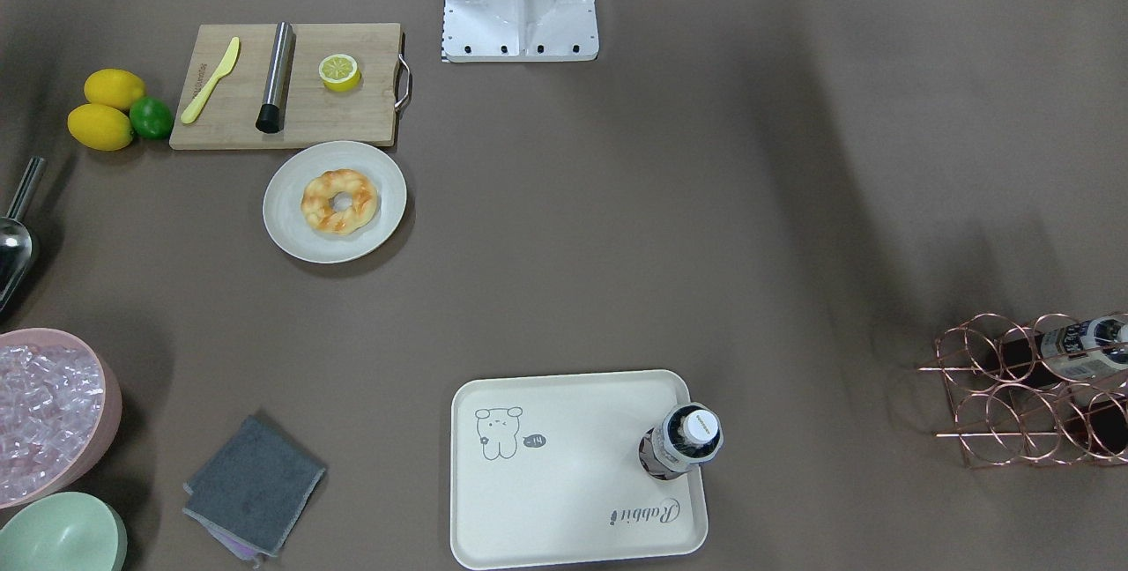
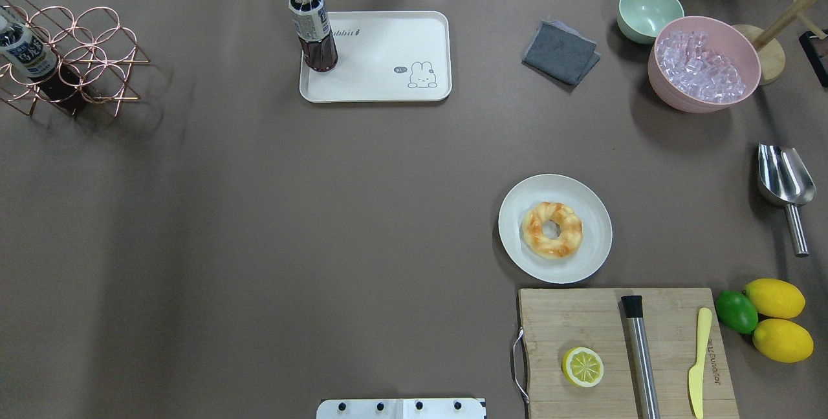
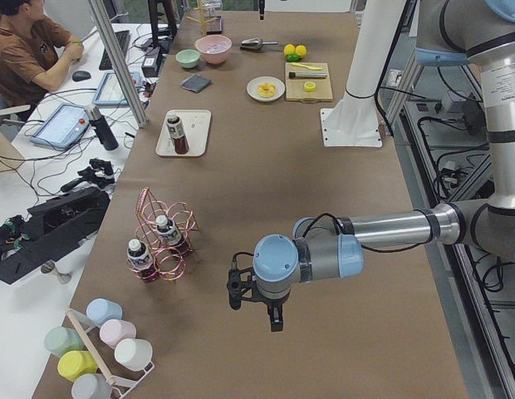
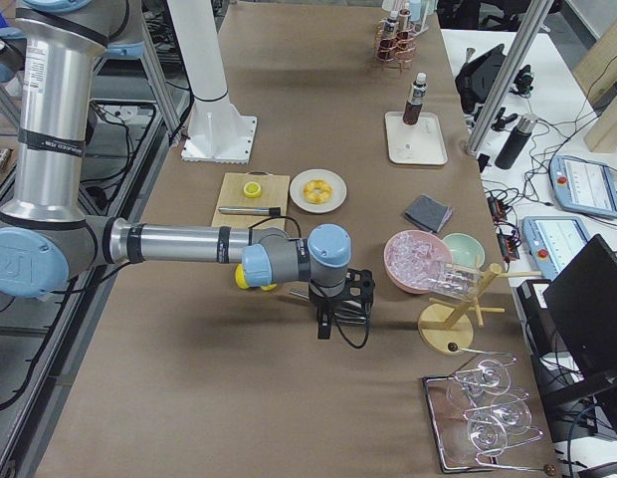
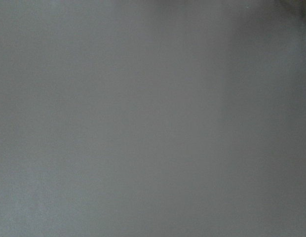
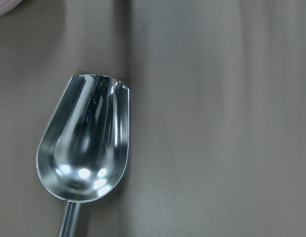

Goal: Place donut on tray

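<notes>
The donut (image 1: 339,201) (image 2: 552,229) lies on a round off-white plate (image 1: 291,232) (image 2: 585,264), next to the wooden cutting board. The cream tray (image 1: 564,509) (image 2: 381,76) sits across the table with a dark drink bottle (image 1: 683,443) (image 2: 314,28) standing at the middle of one short side. My left gripper (image 3: 274,314) shows only in the exterior left view, hanging above bare table far from both. My right gripper (image 4: 326,321) shows only in the exterior right view, hanging above the metal scoop (image 6: 86,143). I cannot tell whether either is open or shut.
The cutting board (image 2: 673,315) holds a halved lemon (image 2: 583,366), a steel rod and a yellow knife. Two lemons and a lime (image 2: 736,311) lie beside it. A pink bowl of ice (image 2: 704,63), a green bowl, a grey cloth (image 2: 560,52) and a copper bottle rack (image 2: 71,60) stand around.
</notes>
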Action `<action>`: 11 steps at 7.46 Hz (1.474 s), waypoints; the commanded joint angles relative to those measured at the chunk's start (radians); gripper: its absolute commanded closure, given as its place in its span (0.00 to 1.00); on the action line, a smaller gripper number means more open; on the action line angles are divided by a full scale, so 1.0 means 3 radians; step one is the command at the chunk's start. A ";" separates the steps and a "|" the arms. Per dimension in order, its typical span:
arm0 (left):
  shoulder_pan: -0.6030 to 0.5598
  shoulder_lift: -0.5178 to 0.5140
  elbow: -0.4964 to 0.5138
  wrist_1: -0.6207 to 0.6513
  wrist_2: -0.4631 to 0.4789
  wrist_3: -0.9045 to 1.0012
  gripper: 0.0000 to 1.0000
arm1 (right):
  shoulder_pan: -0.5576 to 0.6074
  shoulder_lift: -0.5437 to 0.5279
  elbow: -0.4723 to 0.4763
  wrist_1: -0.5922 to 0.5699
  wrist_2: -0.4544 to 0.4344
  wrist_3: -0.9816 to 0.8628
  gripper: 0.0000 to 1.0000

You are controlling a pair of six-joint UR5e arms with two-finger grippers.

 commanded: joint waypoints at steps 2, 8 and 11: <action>-0.0003 -0.0001 -0.0012 0.0001 0.0003 -0.0005 0.02 | -0.0012 -0.0020 0.0000 0.0006 0.0003 -0.0026 0.00; 0.0002 -0.0006 -0.0012 -0.0004 -0.0002 -0.0005 0.02 | -0.0658 0.0295 0.0291 0.0214 0.0234 0.1200 0.00; 0.0002 -0.0006 -0.0017 -0.0004 -0.0002 -0.0005 0.02 | -0.1461 0.0827 0.0292 0.0512 -0.0118 0.2439 0.00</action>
